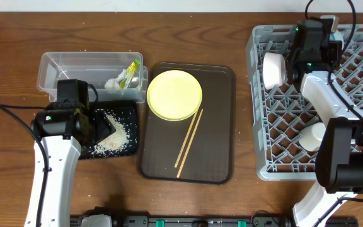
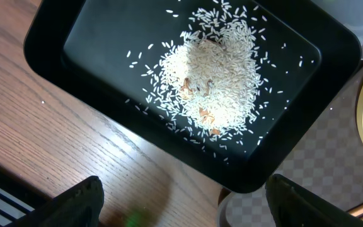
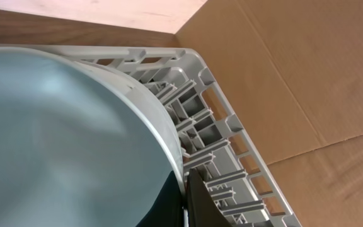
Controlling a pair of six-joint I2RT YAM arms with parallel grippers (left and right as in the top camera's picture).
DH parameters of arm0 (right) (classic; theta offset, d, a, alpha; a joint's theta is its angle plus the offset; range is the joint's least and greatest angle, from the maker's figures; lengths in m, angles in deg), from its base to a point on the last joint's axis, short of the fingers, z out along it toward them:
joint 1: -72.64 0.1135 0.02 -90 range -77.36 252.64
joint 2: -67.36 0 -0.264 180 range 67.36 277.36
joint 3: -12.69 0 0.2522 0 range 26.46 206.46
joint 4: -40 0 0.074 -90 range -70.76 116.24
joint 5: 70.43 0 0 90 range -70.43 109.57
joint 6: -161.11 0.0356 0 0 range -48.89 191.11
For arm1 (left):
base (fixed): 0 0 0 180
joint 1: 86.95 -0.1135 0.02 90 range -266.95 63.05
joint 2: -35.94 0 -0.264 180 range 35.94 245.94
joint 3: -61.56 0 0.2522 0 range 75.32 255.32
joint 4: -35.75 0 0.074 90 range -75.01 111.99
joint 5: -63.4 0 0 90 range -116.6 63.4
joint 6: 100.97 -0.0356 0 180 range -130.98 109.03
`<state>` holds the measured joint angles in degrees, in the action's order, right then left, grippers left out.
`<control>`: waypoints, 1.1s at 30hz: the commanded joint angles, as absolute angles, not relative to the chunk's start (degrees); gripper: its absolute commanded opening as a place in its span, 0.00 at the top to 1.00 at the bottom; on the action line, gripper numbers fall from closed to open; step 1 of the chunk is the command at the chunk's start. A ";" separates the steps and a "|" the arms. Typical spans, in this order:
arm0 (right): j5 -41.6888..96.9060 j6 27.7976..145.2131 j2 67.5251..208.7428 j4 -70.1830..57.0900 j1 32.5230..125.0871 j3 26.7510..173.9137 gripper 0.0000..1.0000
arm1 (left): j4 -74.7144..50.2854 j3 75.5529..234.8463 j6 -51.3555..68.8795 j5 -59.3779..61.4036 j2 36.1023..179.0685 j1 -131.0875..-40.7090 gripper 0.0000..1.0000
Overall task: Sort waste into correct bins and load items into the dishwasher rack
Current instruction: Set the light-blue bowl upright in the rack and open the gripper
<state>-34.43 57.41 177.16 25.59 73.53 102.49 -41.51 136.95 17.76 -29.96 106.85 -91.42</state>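
The right fingers (image 3: 195,200) grasp a light blue bowl (image 1: 273,69) by its rim, on edge just above the far left corner of the dish rack (image 1: 358,79), pegs directly beneath it (the left fingers (image 1: 98,123), released and empty, hover over rice (image 2: 216,82) in the black tray (image 2: 74,44)).

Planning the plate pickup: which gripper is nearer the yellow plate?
Left. Left gripper hovers over the black tray beside the yellow plate; right gripper holds a bowl over the far rack.
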 commanded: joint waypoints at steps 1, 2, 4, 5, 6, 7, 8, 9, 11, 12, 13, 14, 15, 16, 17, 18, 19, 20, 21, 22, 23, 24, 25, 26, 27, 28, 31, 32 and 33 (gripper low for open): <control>-33.56 57.35 177.97 24.35 74.42 102.57 0.99 | -41.86 137.32 18.52 -30.02 106.66 -91.70 0.15; -33.36 57.35 177.97 23.76 74.62 102.57 0.99 | -41.86 137.32 18.52 -30.02 106.66 -91.70 0.15; -33.38 57.37 177.97 22.71 74.99 102.57 0.99 | -41.89 137.32 18.52 -30.02 106.66 -91.70 0.15; -33.45 57.44 177.97 22.18 75.21 102.57 0.99 | -41.89 137.32 18.52 -30.02 106.66 -91.70 0.15; -34.32 57.89 177.97 22.12 75.38 102.57 0.99 | -41.91 137.32 18.52 -30.02 106.66 -91.70 0.15; -37.10 59.03 177.95 22.45 75.54 102.57 0.99 | -41.91 137.32 18.50 -30.02 106.66 -91.70 0.15; -39.28 59.95 177.95 23.36 75.56 102.57 0.99 | -41.91 137.32 18.50 -30.02 106.66 -91.70 0.15; -41.21 60.10 177.92 24.89 75.56 102.57 0.99 | -41.95 137.32 18.50 -30.02 106.66 -91.70 0.15; -42.15 57.13 177.84 28.92 75.56 102.57 0.99 | -42.17 137.32 18.50 -30.02 106.66 -91.70 0.15; -42.15 54.40 177.84 31.32 75.56 102.57 0.99 | -42.26 137.32 18.50 -30.05 106.66 -91.70 0.15; -42.15 52.04 177.84 33.31 75.56 102.57 0.99 | -42.26 137.32 18.50 -30.02 106.66 -91.70 0.15; -42.13 49.94 177.84 35.25 75.56 102.57 0.99 | -42.26 137.32 18.52 -30.02 106.66 -91.70 0.15; -42.10 48.63 177.86 36.87 75.54 102.57 0.99 | -42.26 137.32 18.52 -30.02 106.66 -91.70 0.15; -42.06 47.75 177.86 37.92 75.52 102.57 0.99 | -42.23 137.32 18.52 -30.02 106.66 -91.70 0.15; -41.86 46.86 177.86 38.60 75.49 102.57 0.99 | -42.23 137.32 18.52 -30.02 106.66 -91.70 0.15; -41.80 46.59 177.88 38.64 75.49 102.57 0.98 | -42.23 137.32 18.52 -30.02 106.66 -91.70 0.15; -41.56 46.59 177.99 38.58 75.49 102.57 0.99 | -42.23 137.32 18.52 -30.02 106.66 -91.70 0.15; -41.47 46.59 178.12 38.40 75.49 102.57 0.99 | -42.23 137.32 18.52 -30.05 106.66 -91.70 0.15; -41.49 46.57 178.38 38.27 75.43 102.57 0.99 | -42.23 137.32 18.52 -30.05 106.66 -91.70 0.15; -41.49 46.57 178.71 38.25 75.36 102.57 0.99 | -42.23 137.32 18.52 -30.05 106.66 -91.70 0.15; -41.51 46.57 179.02 38.23 75.28 102.57 0.99 | -42.23 137.32 18.52 -30.05 106.66 -91.70 0.15; -41.51 46.59 179.32 38.03 75.23 102.57 0.99 | -42.23 137.32 18.52 -30.02 106.66 -91.70 0.15; -41.54 46.57 179.85 38.03 75.23 102.57 0.99 | -42.26 137.32 18.52 -30.02 106.66 -91.70 0.15; -41.54 46.57 180.11 37.94 75.23 102.57 0.99 | -42.23 137.32 18.52 -30.05 106.66 -91.70 0.15; -41.54 46.57 180.70 37.88 75.23 102.57 0.99 | -42.23 137.32 18.52 -30.02 106.66 -91.70 0.15; -41.54 46.57 180.96 37.77 75.23 102.57 0.99 | -42.26 137.32 18.52 -30.05 106.66 -91.70 0.15; -41.54 46.59 181.73 37.51 75.47 102.57 0.99 | -42.23 137.32 18.52 -30.02 106.66 -91.70 0.15; -41.54 46.62 181.97 37.38 75.65 102.57 0.99 | -42.23 137.32 18.52 -30.02 106.66 -91.70 0.15; -41.51 46.62 182.06 37.11 75.80 102.57 0.99 | -42.23 137.32 18.52 -30.02 106.66 -91.70 0.15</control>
<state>-40.55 46.99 181.44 37.55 74.75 102.44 -42.10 136.95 17.76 -29.78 106.85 -91.42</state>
